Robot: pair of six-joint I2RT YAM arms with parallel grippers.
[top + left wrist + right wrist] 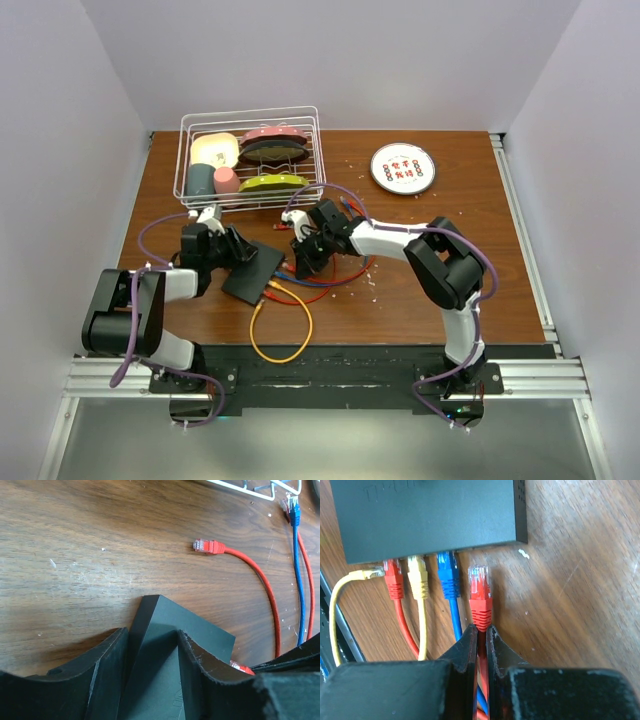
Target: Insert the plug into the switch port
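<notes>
Matte-black switch (252, 272) lies flat on the wooden desk (450, 280), between the two arms and in front of the wire rack (250, 120). Its socket edge faces the right arm.

1. Right hand (481, 635): the fingers are closed on the red cable directly behind the boot of the red plug (480, 587). The plug points at the socket edge of the switch (425, 515), near the right end of that edge in the right wrist view. Its clear tip is close to the edge but not inserted; a strip of desk shows between them.
2. Occupied sockets: to the left of the held plug, a blue plug (448, 575), a yellow plug (418, 577) and another red plug (393, 580) sit in the row. A second yellow plug (370, 572) lies loose beside them.
3. Left hand (152, 640): the fingers stand partly apart and straddle one corner of the switch (165, 650). Whether they press against it cannot be determined.
4. A loose red connector (207, 545) lies on the desk beyond that corner.
</notes>
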